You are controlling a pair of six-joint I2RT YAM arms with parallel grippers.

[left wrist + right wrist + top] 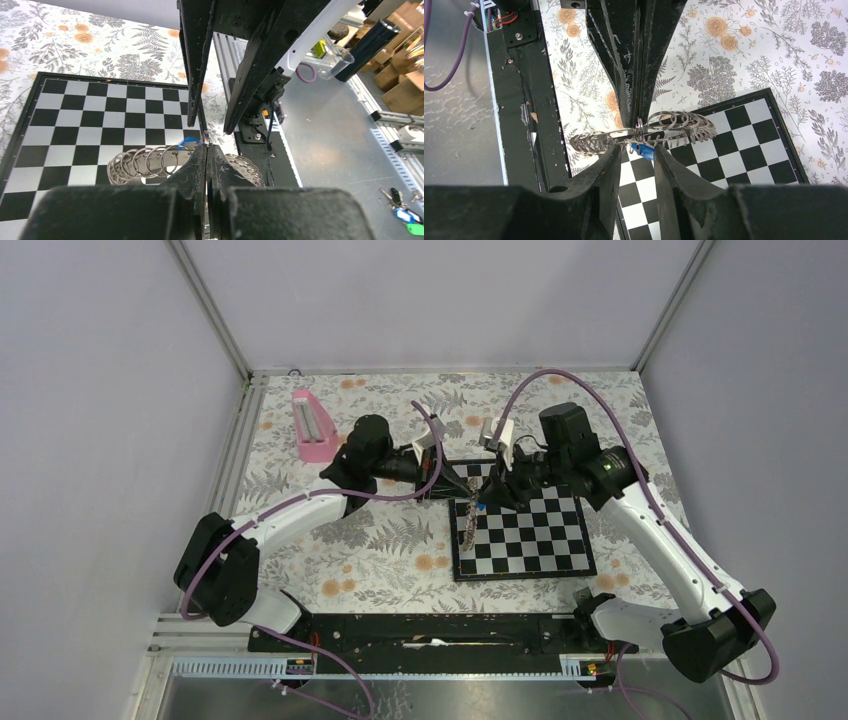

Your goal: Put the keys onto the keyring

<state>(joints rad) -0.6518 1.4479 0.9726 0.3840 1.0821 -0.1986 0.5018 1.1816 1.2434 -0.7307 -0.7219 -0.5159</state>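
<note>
The keyring (466, 521) is a grey band strung with several small wire rings; it hangs over the left edge of the chessboard (540, 540). My left gripper (455, 483) is shut on its band, as the left wrist view (207, 149) shows, with the keyring (145, 162) spreading to both sides. The blue-headed key (642, 149) hangs at the keyring (679, 125) between the fingertips of my right gripper (636, 150). Those fingers stand apart, and the blue head touches the right one. The key (190, 142) also shows in the left wrist view, just behind my fingers.
A pink wedge-shaped object (313, 425) stands at the back left on the flowered cloth. The black mounting rail (430, 635) runs along the near edge. Loose tagged keys (402, 212) lie on the metal floor beyond the table.
</note>
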